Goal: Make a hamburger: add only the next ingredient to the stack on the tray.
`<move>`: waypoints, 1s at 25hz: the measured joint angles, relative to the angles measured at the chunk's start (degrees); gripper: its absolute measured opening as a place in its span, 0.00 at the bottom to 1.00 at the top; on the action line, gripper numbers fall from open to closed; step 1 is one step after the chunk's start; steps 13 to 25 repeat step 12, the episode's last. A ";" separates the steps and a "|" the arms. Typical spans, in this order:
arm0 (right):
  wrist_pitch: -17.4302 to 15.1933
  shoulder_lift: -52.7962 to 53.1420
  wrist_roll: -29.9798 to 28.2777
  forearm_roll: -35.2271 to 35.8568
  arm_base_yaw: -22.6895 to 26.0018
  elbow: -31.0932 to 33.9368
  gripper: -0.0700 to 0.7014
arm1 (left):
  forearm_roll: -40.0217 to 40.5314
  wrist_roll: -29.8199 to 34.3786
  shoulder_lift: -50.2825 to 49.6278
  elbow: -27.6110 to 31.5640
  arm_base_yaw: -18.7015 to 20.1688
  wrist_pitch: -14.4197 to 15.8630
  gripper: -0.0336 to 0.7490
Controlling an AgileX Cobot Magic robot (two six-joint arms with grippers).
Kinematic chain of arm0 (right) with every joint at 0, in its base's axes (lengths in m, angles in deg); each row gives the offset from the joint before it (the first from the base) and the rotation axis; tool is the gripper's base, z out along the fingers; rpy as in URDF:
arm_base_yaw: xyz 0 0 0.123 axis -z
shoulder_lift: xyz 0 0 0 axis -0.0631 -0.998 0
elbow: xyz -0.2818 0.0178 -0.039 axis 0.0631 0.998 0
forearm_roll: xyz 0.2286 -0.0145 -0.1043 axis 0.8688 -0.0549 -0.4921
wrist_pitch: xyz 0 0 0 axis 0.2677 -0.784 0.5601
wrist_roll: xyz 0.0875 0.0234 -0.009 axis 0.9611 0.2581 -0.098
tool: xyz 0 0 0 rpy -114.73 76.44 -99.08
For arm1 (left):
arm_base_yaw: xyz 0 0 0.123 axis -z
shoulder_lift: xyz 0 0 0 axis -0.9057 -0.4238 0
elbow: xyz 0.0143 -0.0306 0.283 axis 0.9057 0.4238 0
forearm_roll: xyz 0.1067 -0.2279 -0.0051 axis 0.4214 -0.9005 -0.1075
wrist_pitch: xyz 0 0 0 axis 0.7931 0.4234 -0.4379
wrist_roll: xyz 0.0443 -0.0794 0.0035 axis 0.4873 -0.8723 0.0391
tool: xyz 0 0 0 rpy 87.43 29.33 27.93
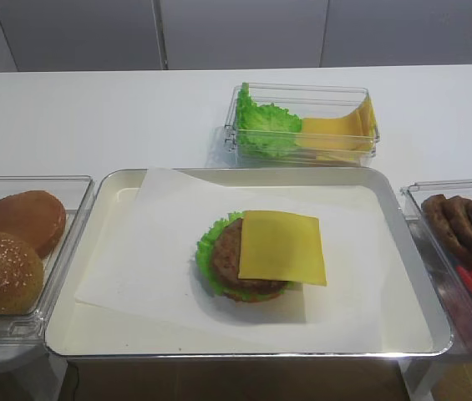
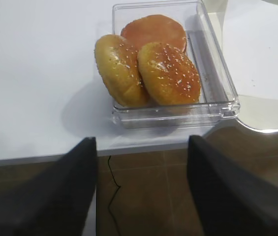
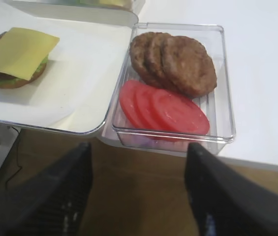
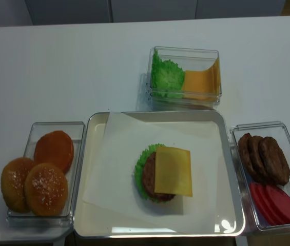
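Observation:
A square yellow cheese slice (image 1: 281,246) lies flat on top of the stack (image 1: 229,259), shifted a little to the right so the brown patty and frilly lettuce show at the left. The stack sits on white paper in the middle of the metal tray (image 1: 119,205). Neither gripper shows in the two high views. In the right wrist view my right gripper (image 3: 139,147) stands open and empty, off the table's front edge below the patty bin, with the cheese slice (image 3: 20,51) at upper left. My left gripper (image 2: 142,141) is open and empty too, off the front edge below the bun bin.
A clear bin of buns (image 1: 18,242) stands left of the tray. A bin with patties and tomato slices (image 3: 178,83) stands on the right. Behind the tray is a bin with lettuce and more cheese slices (image 1: 336,129). Brown floor lies below both grippers.

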State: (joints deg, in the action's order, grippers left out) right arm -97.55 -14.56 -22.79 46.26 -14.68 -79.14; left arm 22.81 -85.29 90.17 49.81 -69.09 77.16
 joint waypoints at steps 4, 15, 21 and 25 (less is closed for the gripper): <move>1.88 0.00 -0.22 0.00 0.00 1.21 0.69 | 0.00 0.00 0.00 0.00 0.00 0.00 0.59; 2.24 0.00 -0.50 0.11 0.00 1.21 0.69 | 0.00 0.00 0.00 0.00 0.00 0.00 0.59; 2.24 0.00 -0.50 0.11 0.00 1.21 0.69 | 0.00 0.00 0.00 0.00 0.00 0.00 0.59; 2.24 0.00 -0.50 0.11 0.00 1.21 0.69 | 0.00 0.00 0.00 0.00 0.00 0.00 0.59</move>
